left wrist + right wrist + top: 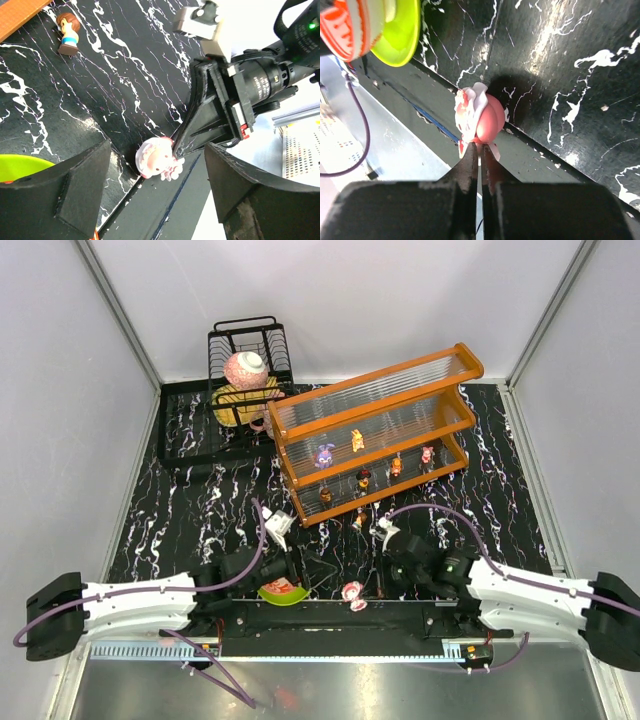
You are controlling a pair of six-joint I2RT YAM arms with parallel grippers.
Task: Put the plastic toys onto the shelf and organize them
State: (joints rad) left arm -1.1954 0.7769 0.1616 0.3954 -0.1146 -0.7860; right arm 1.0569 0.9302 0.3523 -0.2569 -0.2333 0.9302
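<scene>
Top view: the left arm (140,600) and right arm (520,595) are angled inward, low; the pink-and-white toy (353,595) is located at 6 o'clock from the shelf (375,425). Left wrist view: the left end effector (157,150) is held apart, empty. Right wrist view: the right end effector (480,150) is closed, tips against the toy; a pinch cannot be confirmed.

We note the shelf (375,400), orange-framed with clear panels, standing askew. A purple toy (325,455) and a yellow toy (357,441) stand on one tier. A brown-haired toy (67,35) stands just beside the shelf. The pink-and-white toy (354,595) lies at the table (200,520) near edge.
</scene>
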